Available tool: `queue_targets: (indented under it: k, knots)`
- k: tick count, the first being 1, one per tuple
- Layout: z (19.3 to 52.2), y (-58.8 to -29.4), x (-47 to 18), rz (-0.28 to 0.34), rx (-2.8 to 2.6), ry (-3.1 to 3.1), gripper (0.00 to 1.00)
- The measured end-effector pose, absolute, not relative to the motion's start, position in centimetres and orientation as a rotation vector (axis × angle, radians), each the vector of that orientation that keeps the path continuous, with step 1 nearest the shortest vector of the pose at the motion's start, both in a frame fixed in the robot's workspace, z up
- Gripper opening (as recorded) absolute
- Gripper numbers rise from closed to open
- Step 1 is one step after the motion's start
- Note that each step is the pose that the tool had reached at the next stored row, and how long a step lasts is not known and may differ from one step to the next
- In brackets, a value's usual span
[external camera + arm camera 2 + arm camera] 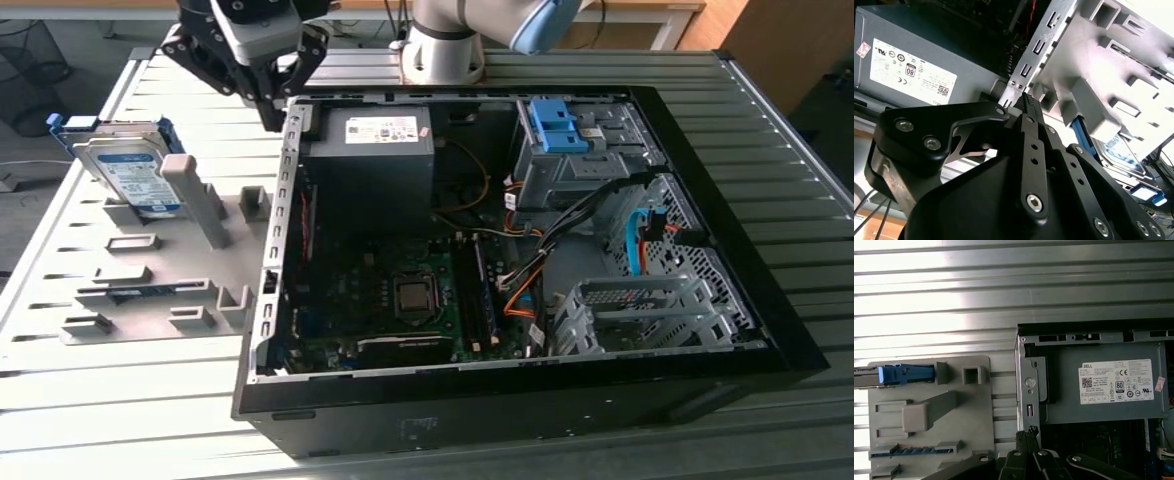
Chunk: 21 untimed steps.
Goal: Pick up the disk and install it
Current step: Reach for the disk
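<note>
The disk [127, 170], silver-grey with a white-and-blue label and blue rails, stands on edge in a slot of the grey holder plate [160, 285] at the exterior view's left. It shows edge-on in the first wrist view [904, 374], and a corner of it peeks past the holder in the second wrist view [1126, 152]. My gripper [274, 118] hangs above the rear left corner of the open computer case [534, 390], to the right of the disk and apart from it. Its fingertips [1025, 100] are pressed together with nothing between them, just over the case's metal edge [1026, 432].
Inside the case sit the grey power supply box [374, 150] with a white sticker, the motherboard [400, 300], loose cables [527, 290] and a grey drive cage topped by a blue bracket [558, 125]. The holder plate carries several grey posts. Everything rests on a slatted metal table [107, 420].
</note>
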<state>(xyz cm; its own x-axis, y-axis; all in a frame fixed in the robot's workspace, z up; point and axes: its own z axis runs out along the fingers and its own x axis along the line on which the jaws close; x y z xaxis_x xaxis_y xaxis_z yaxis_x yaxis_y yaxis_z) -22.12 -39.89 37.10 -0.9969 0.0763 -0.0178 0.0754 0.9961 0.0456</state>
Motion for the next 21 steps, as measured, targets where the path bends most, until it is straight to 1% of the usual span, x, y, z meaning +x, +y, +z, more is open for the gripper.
queue_targets:
  k: [21]
  knots:
    - [36.8,-39.9,-23.4,0.07,0.119,3.12,0.11]
